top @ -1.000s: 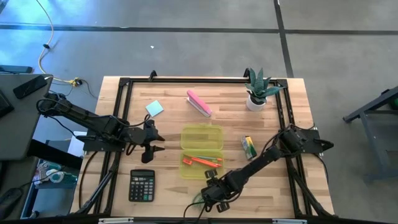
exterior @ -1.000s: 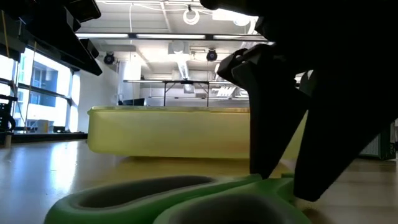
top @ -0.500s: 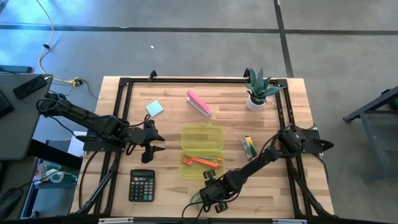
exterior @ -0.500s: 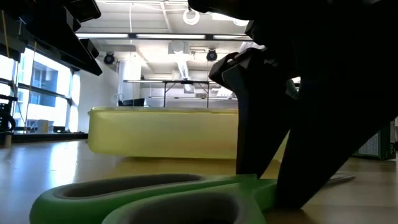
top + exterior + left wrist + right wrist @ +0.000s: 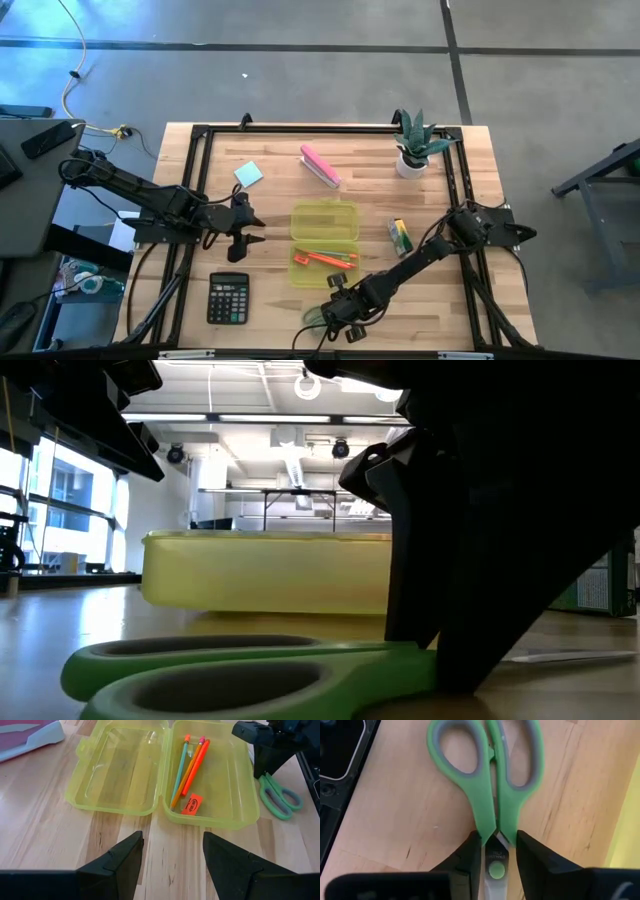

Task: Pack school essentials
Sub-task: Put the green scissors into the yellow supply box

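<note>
The green-handled scissors (image 5: 314, 316) lie flat on the table near its near edge, in front of the open yellow-green case (image 5: 325, 222). My right gripper (image 5: 335, 308) stands over them, shut on them. Orange-red pens (image 5: 190, 770) and an orange tag lie in the case's near half. The crayon box (image 5: 400, 237) lies flat to the right of the case. The light-blue note pad (image 5: 248, 174) lies far left of it. My left gripper (image 5: 245, 238) hovers open to the left of the case. My right gripper (image 5: 494, 852) pinches the scissors between its two fingers (image 5: 470, 857) where the green handle shanks meet the pivot (image 5: 492, 840). The fingers come from above, pointing down, and lie across the scissors. The handles (image 5: 240, 670) and the blade (image 5: 560, 655) rest on the table.
A black calculator (image 5: 228, 298) lies near the near-left corner. A pink oblong block (image 5: 320, 166) lies beyond the case, and a potted plant (image 5: 415, 145) stands at the far right. Black frame rails border the table.
The scissors have slid and swung a little on the table, their handles moving toward the left edge and settling flat. My right gripper has shifted slightly with them.
</note>
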Tool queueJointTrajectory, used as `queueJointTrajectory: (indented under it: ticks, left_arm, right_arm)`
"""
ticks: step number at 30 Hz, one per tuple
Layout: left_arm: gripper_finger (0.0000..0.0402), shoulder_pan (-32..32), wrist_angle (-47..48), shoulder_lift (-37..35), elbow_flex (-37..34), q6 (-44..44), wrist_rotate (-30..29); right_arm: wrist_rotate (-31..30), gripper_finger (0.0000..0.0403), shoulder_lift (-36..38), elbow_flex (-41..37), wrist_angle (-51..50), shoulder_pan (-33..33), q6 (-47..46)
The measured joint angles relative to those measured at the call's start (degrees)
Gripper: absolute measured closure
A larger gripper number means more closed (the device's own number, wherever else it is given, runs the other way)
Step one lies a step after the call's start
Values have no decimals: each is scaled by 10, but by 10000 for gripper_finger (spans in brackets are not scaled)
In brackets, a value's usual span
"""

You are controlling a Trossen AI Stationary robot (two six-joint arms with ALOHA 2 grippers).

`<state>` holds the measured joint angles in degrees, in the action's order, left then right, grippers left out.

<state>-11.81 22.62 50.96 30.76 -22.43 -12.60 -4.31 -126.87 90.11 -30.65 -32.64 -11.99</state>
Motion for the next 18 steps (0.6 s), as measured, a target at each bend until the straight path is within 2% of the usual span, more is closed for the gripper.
queueJointTrajectory:
  ticks: [18]
  left_arm:
    - [206, 0, 0, 0, 0, -1, 0]
  right_arm:
    - [-31, 316, 53, -4, 1, -3, -8]
